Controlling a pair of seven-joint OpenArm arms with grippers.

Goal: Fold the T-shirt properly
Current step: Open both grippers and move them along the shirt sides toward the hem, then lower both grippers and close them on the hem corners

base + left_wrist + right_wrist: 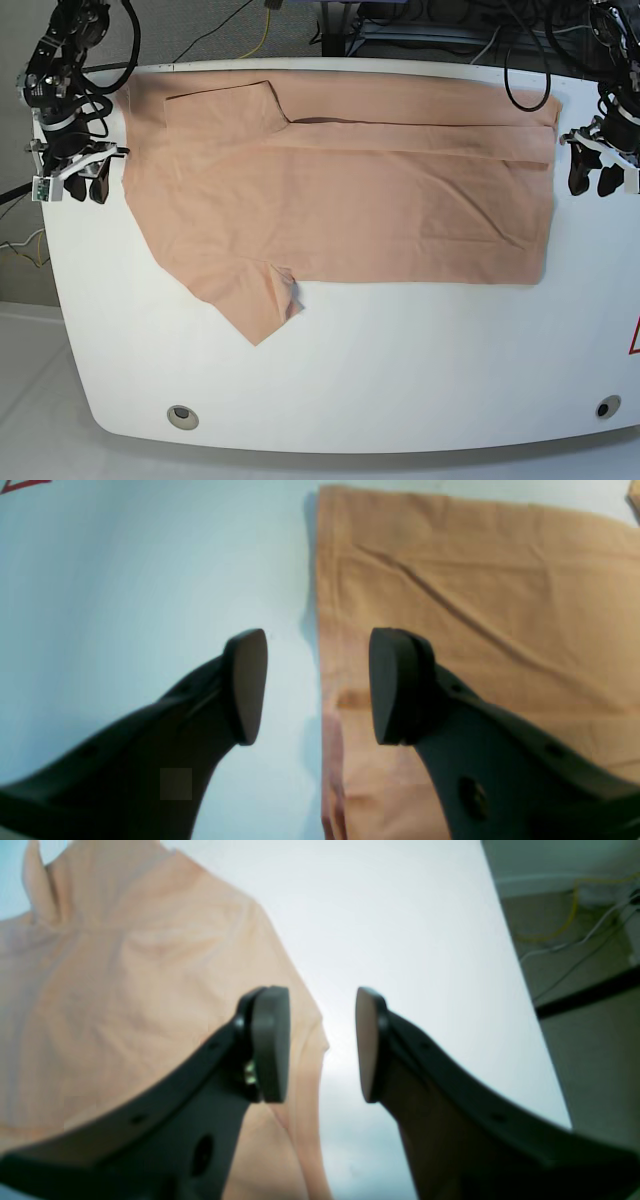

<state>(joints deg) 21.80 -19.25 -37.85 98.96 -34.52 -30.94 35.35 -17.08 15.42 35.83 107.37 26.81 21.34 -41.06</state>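
The peach T-shirt [350, 200] lies spread across the white table, its far long side folded over toward the middle. One sleeve points toward the front left. My left gripper [592, 185] hangs at the shirt's right-hand edge. In the left wrist view its fingers stand open [317, 687] astride that edge of the T-shirt [475, 580], with nothing between them. My right gripper [88, 190] sits at the shirt's left end. It is open [320, 1045] above the T-shirt's border [125, 965] and holds nothing.
The white table [400, 380] has a round hole near each front corner [181, 416] [601, 407] and a red mark [634, 340] at its right edge. Cables [400, 25] lie behind the table. The table's edge and floor [575, 990] show beside my right gripper.
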